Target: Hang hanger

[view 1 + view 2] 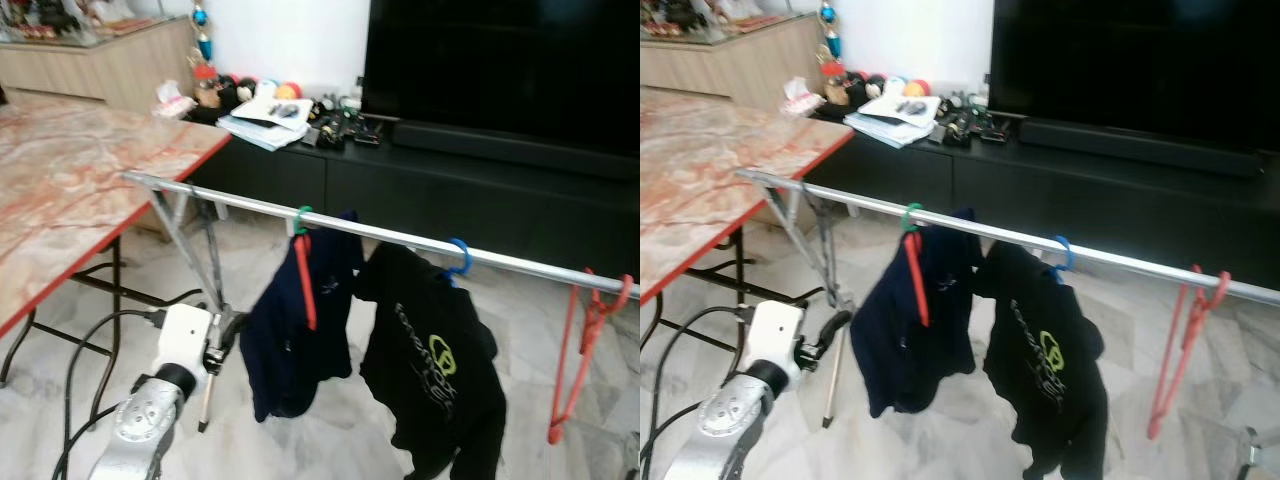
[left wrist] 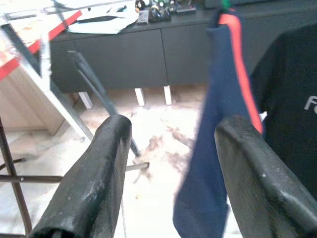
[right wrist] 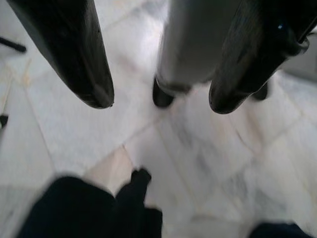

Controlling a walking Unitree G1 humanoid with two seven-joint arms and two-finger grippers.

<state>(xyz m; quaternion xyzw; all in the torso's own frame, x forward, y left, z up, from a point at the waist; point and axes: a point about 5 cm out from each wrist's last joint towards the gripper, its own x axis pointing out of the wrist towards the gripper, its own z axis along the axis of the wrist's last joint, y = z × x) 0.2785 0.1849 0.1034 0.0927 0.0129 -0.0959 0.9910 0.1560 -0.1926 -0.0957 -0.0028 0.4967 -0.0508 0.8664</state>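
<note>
Rail: a silver clothes rail [image 1: 400,236] is running across the room on a folding metal stand [image 1: 195,250], sloping down toward the robot's right.
Empty hanger: a red hanger [image 1: 585,345] is hanging on the rail at its right end, with no garment on it, well apart from the two clothed hangers.
Navy garment: a navy shirt [image 1: 295,330] is hanging from a hanger with a green hook [image 1: 301,218], near the middle of the rail.
Black garment: a black T-shirt [image 1: 435,370] with a green-and-white logo is hanging just beside the navy one from a blue hook [image 1: 459,256].
Left gripper: the left gripper [image 2: 171,173] is hanging low at the lower left of the head views, near the stand's legs; its fingers [image 2: 94,183] are standing wide apart and holding nothing, pointing toward the navy shirt.
Right gripper: the right gripper [image 3: 153,99] is pointing down at the marble floor [image 3: 198,163]; its two fingers are spread apart with nothing between them, and dark cloth is lying at the frame's edge below.
Surroundings: a marble-patterned table [image 1: 60,190] with a red edge is standing at the left; a black TV [image 1: 500,70] is sitting on a low black cabinet [image 1: 420,185] behind the rail, with papers [image 1: 265,120] and small clutter on top.
</note>
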